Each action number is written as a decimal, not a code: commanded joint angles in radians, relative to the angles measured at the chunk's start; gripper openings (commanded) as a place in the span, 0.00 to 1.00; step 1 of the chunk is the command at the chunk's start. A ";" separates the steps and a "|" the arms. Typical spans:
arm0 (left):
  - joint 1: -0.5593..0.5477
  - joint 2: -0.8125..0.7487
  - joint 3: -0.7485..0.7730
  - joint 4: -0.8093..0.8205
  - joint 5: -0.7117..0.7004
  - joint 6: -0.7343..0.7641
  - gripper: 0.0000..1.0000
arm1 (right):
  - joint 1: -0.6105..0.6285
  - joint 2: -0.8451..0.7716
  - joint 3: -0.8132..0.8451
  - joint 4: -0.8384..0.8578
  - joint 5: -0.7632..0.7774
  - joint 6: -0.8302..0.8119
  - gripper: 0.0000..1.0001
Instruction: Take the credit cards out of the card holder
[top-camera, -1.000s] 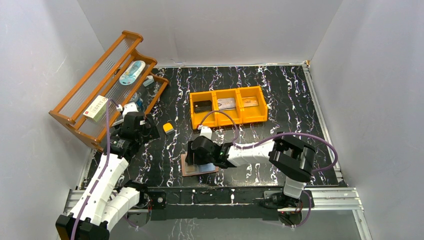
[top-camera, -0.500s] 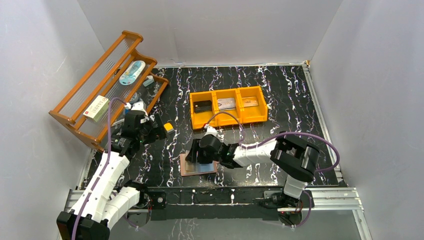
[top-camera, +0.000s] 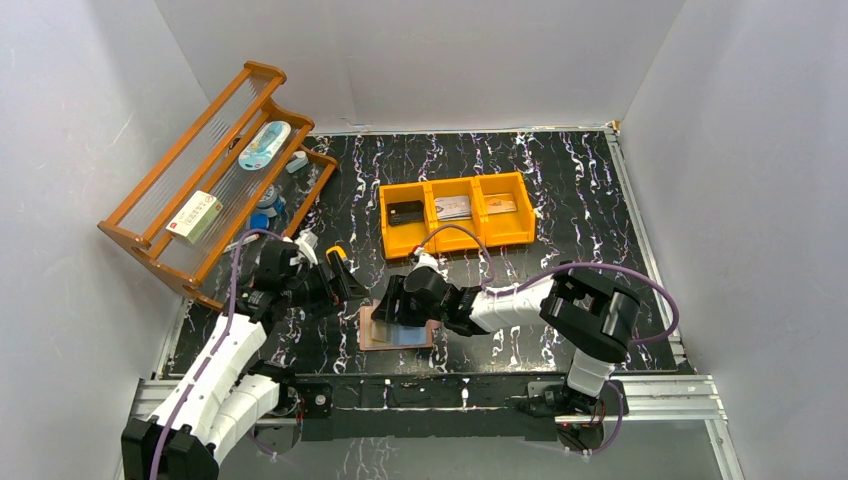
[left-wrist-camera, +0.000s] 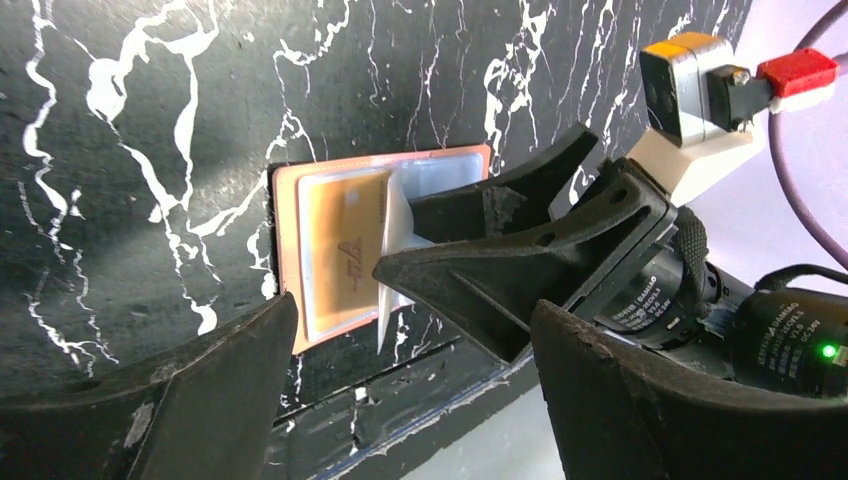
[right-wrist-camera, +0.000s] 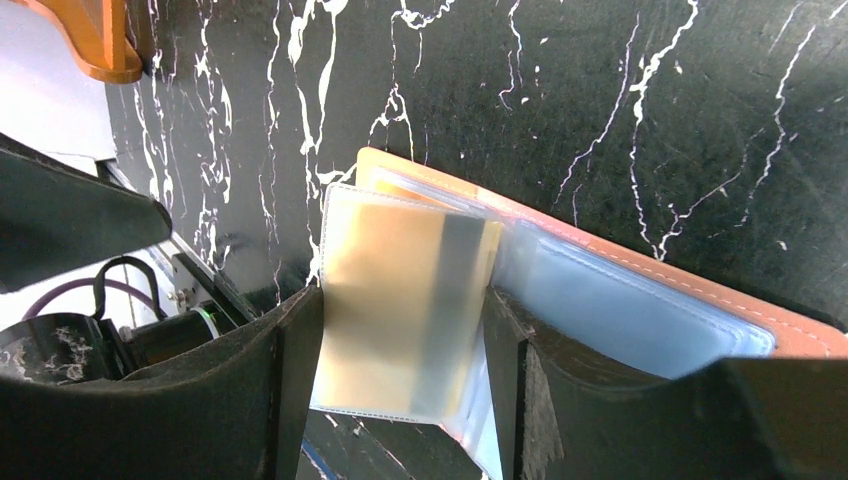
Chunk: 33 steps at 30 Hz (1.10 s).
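The salmon-pink card holder (top-camera: 400, 342) lies open near the table's front edge, its pale blue lining (right-wrist-camera: 620, 310) facing up. My right gripper (top-camera: 393, 308) is over its left half, shut on a clear sleeve that holds a yellow credit card (right-wrist-camera: 400, 300); the sleeve stands lifted between the fingers (right-wrist-camera: 290, 380). Another orange card (left-wrist-camera: 345, 250) lies flat in the holder (left-wrist-camera: 285, 250). My left gripper (top-camera: 348, 285) hovers just left of the holder, open and empty; in its own view the gripper (left-wrist-camera: 410, 400) looks at the right gripper's fingers (left-wrist-camera: 470, 270).
An orange three-compartment tray (top-camera: 455, 235) behind the holder contains a dark card (top-camera: 406, 212), a grey one (top-camera: 453, 207) and a tan one (top-camera: 500, 205). A wooden rack (top-camera: 215, 165) with small items stands at the back left. A yellow-and-white block (top-camera: 337, 253) sits by the left gripper.
My left arm has swung right and forward from the rack to beside the card holder, its jaws narrowing slightly. The right gripper has turned a little in place over the holder.
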 joint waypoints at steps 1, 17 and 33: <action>0.003 -0.021 -0.029 0.011 0.103 -0.061 0.84 | 0.001 0.009 -0.031 -0.029 -0.037 0.017 0.65; -0.213 -0.089 -0.141 0.009 -0.096 -0.245 0.69 | -0.019 0.012 -0.032 -0.012 -0.070 0.032 0.65; -0.280 0.013 -0.262 0.365 -0.061 -0.193 0.37 | -0.034 0.041 -0.036 0.008 -0.109 0.029 0.64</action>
